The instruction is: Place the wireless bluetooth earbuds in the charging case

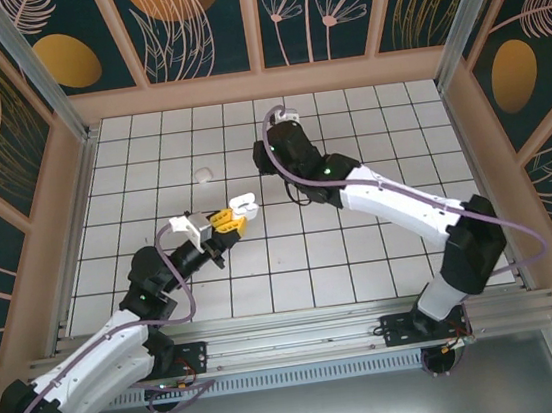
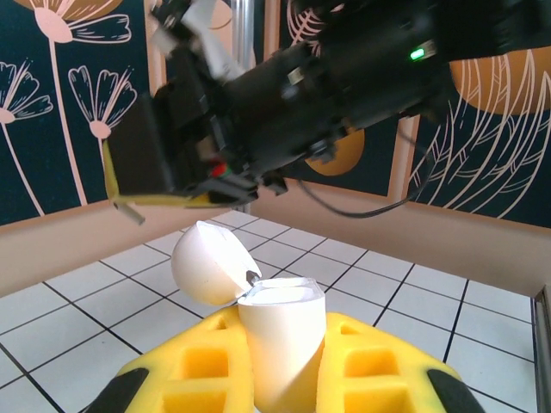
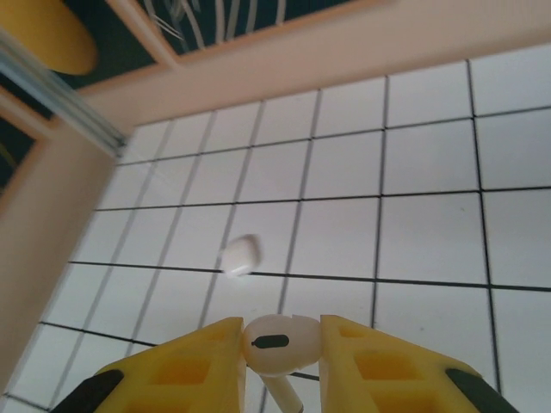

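Note:
The white charging case (image 2: 280, 344) stands upright between yellow fingers (image 2: 194, 366), its rounded lid (image 2: 211, 262) hinged open to the left. My left gripper (image 2: 284, 366) is shut on it and holds it above the tiles. From above, the case (image 1: 245, 206) sits at the tip of the left gripper (image 1: 229, 217), left of centre. One glossy white earbud (image 3: 280, 342) is pinched between the yellow pads (image 3: 194, 366) of my right gripper (image 3: 280, 348), stem pointing down. The right gripper (image 1: 264, 158) hovers just beyond and above the open case, its black body (image 2: 284, 103) looming over the lid.
A small white rounded piece (image 1: 204, 174) lies on the tiled floor left of the right gripper, blurred in the right wrist view (image 3: 239, 255); whether it is a case or an earbud I cannot tell. Wooden walls (image 1: 261, 85) ring the white tiles.

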You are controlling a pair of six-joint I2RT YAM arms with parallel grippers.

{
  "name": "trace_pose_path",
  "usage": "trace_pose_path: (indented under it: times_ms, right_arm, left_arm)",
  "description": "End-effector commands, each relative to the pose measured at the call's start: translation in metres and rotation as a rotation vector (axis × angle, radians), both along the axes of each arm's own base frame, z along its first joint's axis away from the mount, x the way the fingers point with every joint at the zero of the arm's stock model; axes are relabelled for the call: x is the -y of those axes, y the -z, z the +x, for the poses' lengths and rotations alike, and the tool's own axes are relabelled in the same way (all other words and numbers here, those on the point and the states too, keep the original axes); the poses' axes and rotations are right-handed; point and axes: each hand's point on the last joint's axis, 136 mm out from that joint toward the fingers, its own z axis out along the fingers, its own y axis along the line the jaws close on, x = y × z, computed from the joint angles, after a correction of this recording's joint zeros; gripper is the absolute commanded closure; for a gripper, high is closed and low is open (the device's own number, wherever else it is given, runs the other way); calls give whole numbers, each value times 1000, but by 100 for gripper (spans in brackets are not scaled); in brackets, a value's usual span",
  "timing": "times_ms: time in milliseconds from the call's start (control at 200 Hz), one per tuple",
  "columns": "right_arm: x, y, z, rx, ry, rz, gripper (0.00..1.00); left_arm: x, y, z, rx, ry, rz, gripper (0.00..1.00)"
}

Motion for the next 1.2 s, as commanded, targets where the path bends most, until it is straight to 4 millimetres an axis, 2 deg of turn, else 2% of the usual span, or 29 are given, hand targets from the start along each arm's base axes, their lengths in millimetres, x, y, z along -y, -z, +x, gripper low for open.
trace_pose_path:
  times_ms: [0, 135, 315, 520, 756, 1196]
  right_arm:
    - [-1, -41, -13, 143, -17, 65, 74]
    - [-1, -64, -34, 218, -65, 136, 74]
    - [-3, -84, -60, 302, -154, 239, 73]
    - [-4, -92, -80, 337, -236, 348, 73]
    - [-8, -95, -89, 325, -273, 458, 74]
    - [-31, -76, -83, 235, -303, 489, 74]
  left_arm:
    - [1, -29, 1, 84, -4, -58, 100]
    - [2, -35, 12, 72, -36, -75, 100]
    - [4, -44, 28, 40, -75, -119, 100]
    - [3, -51, 42, 24, -124, -148, 100]
    - [0, -51, 57, 10, -188, -159, 100]
    - [7, -55, 65, 26, -187, -169, 100]
